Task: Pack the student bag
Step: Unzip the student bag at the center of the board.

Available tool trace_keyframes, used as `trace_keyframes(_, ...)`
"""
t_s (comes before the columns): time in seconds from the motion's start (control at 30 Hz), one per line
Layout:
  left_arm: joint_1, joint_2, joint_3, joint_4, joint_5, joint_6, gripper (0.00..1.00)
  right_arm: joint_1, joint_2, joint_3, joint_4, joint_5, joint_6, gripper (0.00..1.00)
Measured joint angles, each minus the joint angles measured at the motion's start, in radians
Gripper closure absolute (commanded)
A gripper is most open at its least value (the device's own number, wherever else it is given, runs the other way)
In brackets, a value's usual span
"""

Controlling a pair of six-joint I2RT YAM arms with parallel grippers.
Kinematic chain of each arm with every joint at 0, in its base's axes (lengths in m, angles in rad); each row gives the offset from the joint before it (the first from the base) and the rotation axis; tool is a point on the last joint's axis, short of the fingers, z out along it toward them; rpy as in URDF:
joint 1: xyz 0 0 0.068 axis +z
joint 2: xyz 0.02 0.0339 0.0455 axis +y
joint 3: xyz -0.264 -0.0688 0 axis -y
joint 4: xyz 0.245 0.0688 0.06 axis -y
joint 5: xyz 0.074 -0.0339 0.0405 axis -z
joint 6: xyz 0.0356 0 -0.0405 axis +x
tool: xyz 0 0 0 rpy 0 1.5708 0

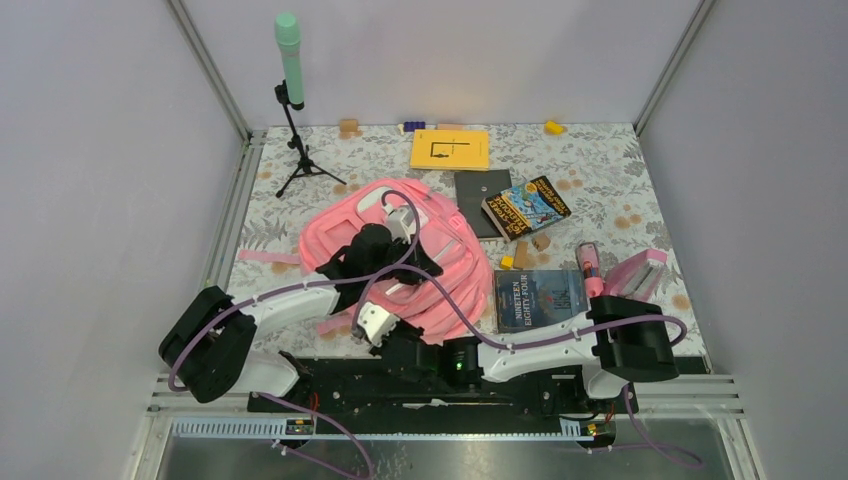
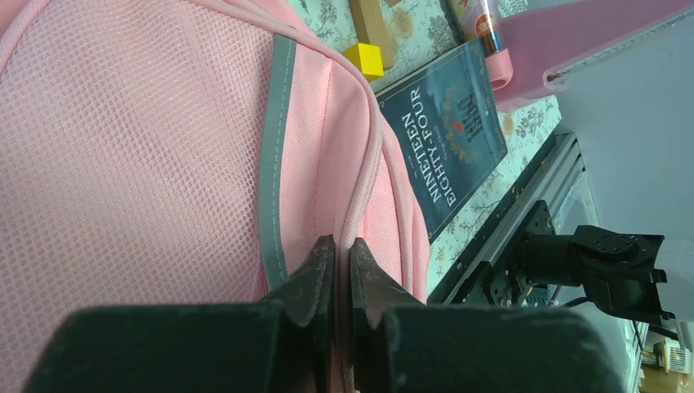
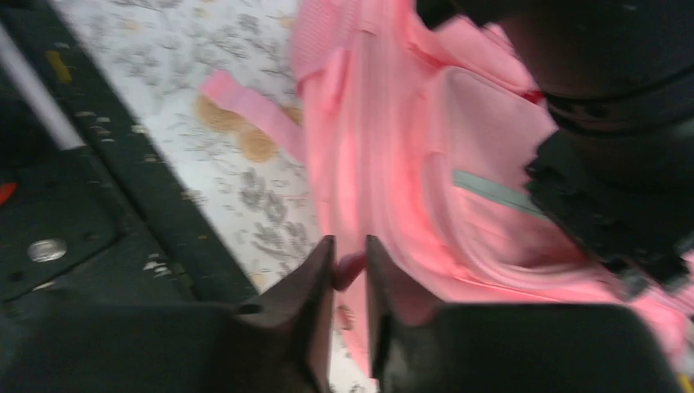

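Dealing with a big floppy pink backpack [image 1: 325, 240], slumped on the table [image 1: 600, 190] right in front of both arms. Looks light and totally limp, so expect sagging and bunching wherever lifted. Got the left gripper [image 2: 342, 246] clamped on a seam fold by the grey strip [image 2: 277, 147], and the right gripper [image 3: 350, 246] opening, with nothing in it, by the near edge, blurry though. Probably better to grab seams, straps or tabs than the loose mesh.

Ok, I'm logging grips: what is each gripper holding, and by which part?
Left gripper pinches the bag by its piped seam beside the grey strip. Right gripper holds nothing, it's opening by the bag's edge; blurred view.
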State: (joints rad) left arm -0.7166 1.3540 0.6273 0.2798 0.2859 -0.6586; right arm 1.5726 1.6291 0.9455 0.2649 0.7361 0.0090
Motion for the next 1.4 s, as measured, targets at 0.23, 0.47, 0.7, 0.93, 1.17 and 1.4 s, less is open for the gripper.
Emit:
trace_keyframes(0.23,0.006,-0.021,0.000,0.083,-0.013,0.004,1.00,0.064,-0.091,0.001,0.117,-0.288,0.015,0.40)
trace_keyframes(0.47,0.058,-0.110,-0.017,0.088,0.010,0.015,1.00,0.075,-0.285,-0.040,0.135,-0.362,0.017,0.36)
trace_keyframes(0.7,0.096,-0.217,-0.034,0.019,0.047,0.048,1.00,0.068,-0.475,-0.092,0.018,-0.267,0.011,0.30)
trace_keyframes(0.93,0.141,-0.374,-0.030,-0.198,0.057,0.072,1.00,-0.099,-0.683,-0.091,-0.216,-0.199,0.062,0.27)
trace_keyframes(1.17,0.195,-0.412,0.084,-0.520,0.072,0.136,1.00,-0.453,-0.767,-0.066,-0.492,-0.281,0.151,0.25)
trace_keyframes(1.4,0.244,-0.408,0.204,-0.711,0.097,0.269,1.00,-0.888,-0.676,-0.079,-0.655,-0.438,0.212,0.28)
